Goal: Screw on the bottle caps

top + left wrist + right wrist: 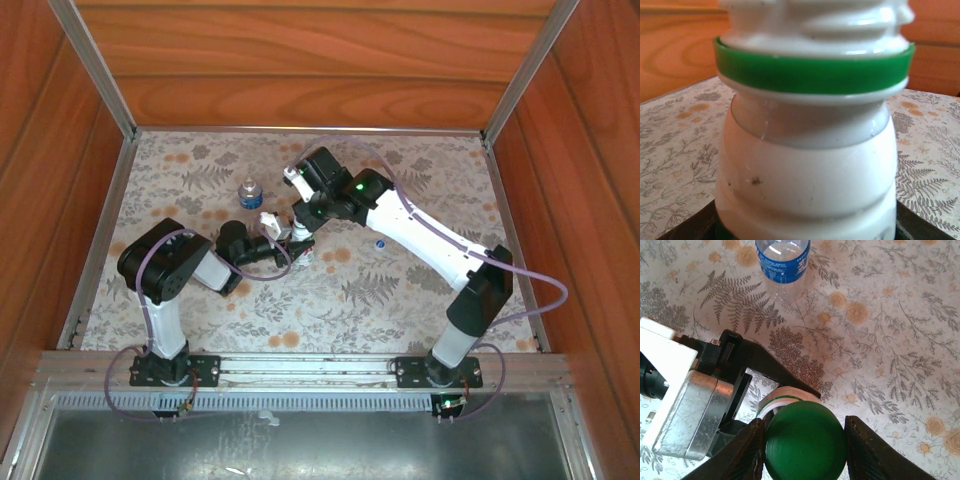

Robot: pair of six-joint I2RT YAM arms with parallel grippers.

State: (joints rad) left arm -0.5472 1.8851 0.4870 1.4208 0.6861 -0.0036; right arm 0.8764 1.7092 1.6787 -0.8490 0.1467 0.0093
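Overhead camera looks down; wrist cameras crowd the bottle (805,175).

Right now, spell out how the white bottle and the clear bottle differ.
The white bottle is opaque; the clear bottle is see-through with a blue label. The white bottle is clamped in the left hand, while the clear bottle stands free on the table. The right hand holds a green cap over the white bottle's neck; no hand is at the clear bottle. Both stand upright.

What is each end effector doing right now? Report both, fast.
Left end effector: closed, holding the white bottle.
Right end effector: closed on the green cap.
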